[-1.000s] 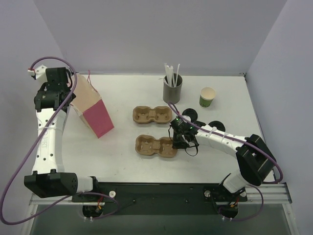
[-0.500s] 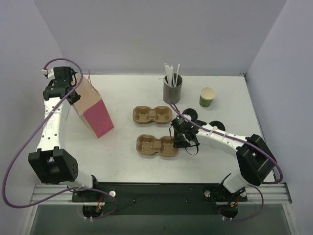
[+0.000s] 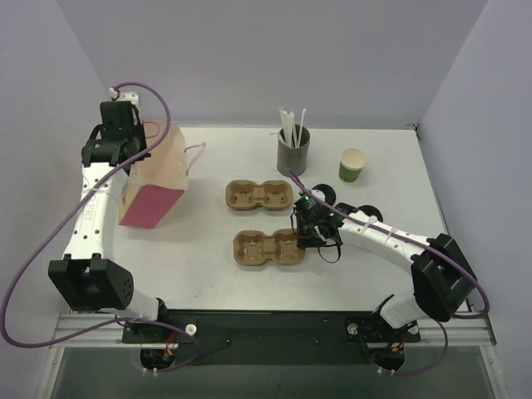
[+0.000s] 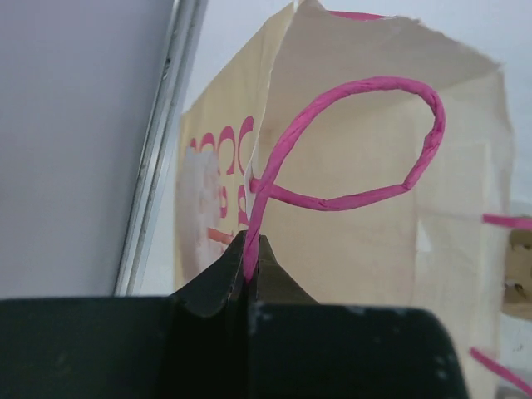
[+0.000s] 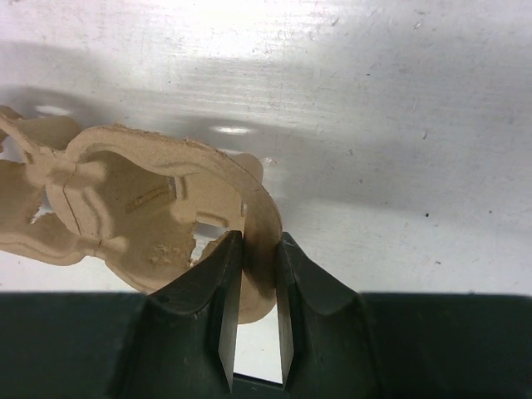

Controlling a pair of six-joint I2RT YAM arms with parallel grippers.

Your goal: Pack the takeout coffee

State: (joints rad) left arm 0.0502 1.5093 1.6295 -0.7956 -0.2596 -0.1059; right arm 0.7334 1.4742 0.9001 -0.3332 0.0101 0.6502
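The takeout coffee is the green cup at the back right of the table. My left gripper (image 3: 138, 145) (image 4: 249, 243) is shut on one pink twisted handle (image 4: 349, 141) of the paper bag (image 3: 154, 179) (image 4: 366, 249) at the table's far left. The bag hangs tilted, with its pink base toward the near side. My right gripper (image 3: 301, 235) (image 5: 256, 249) is shut on the right rim of the near cardboard cup carrier (image 3: 266, 247) (image 5: 125, 204). A black round lid (image 3: 326, 194) lies just beyond the right wrist, partly hidden by it.
A second cup carrier (image 3: 259, 194) lies behind the near one. A grey cylinder of white straws (image 3: 293, 151) stands at the back, with the green cup showing a cream inside (image 3: 352, 165) to its right. Another black lid (image 3: 371, 213) lies by the right forearm.
My left gripper has shut on the bag's handle and swung toward the back, pulling the bag's top up and round. The right gripper and the carrier have hardly moved.
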